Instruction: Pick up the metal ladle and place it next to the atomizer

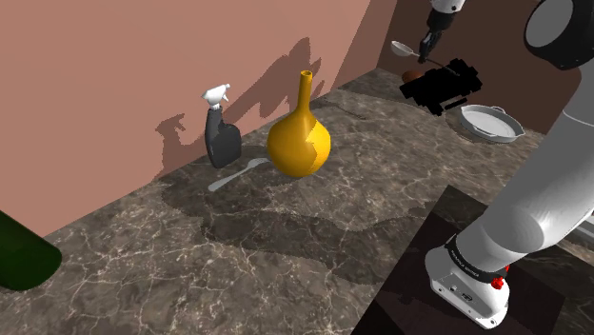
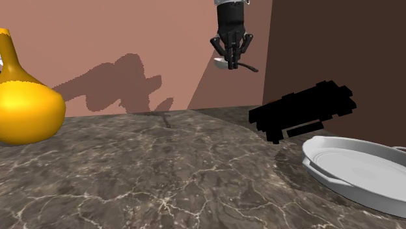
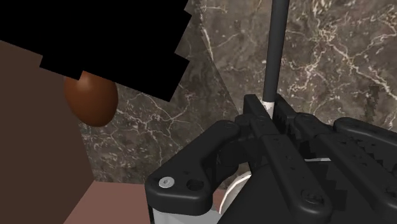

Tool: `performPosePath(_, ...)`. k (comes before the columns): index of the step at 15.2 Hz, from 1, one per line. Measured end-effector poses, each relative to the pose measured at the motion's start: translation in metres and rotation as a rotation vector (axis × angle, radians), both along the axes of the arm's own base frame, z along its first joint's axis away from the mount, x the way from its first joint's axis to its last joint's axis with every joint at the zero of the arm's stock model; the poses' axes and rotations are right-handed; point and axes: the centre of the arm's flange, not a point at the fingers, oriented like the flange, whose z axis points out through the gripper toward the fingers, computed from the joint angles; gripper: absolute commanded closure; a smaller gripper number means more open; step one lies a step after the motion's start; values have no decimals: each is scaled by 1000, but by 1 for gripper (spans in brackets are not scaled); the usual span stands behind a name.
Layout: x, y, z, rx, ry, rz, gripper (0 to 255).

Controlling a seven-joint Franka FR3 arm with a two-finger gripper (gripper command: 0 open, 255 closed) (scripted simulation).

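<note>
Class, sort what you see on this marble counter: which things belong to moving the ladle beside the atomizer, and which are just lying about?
Belong to the job:
ladle, clasped in the gripper
atomizer

Just lying about:
yellow vase
grey spoon, beside the atomizer
white dish
black blocky shape
brown rounded thing

Glossy white arm with dark joint rings and small red marks; black gripper bearing a silver screw.
</note>
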Motion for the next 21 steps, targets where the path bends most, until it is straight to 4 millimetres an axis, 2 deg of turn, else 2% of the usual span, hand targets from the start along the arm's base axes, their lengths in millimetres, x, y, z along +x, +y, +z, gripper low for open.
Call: performPosePath(21, 1, 1, 111, 0, 0, 0, 255)
